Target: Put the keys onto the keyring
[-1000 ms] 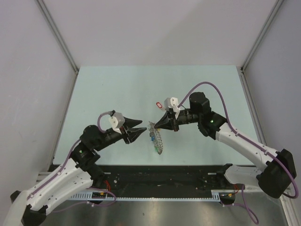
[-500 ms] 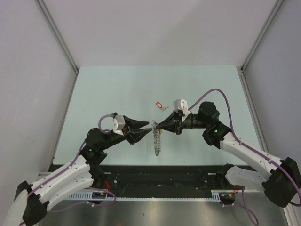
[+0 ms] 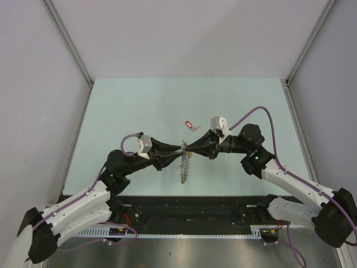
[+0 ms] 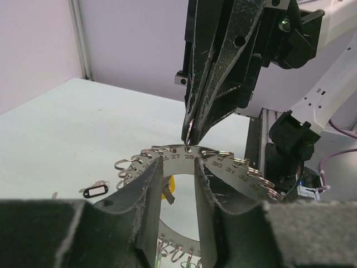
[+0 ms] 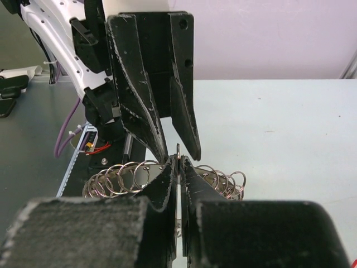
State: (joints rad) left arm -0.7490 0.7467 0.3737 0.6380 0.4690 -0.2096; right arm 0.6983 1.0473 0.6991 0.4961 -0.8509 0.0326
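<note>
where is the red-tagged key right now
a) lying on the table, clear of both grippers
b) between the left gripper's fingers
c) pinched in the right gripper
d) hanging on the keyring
a: in the top view the red-tagged key lies on the table by itself, apart from the left gripper and the right gripper, which meet tip to tip over the keyring.

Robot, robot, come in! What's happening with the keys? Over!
Right gripper shut on keyring. Left gripper open, astride it. Red-tagged key loose on table. No obstruction seen.
</note>
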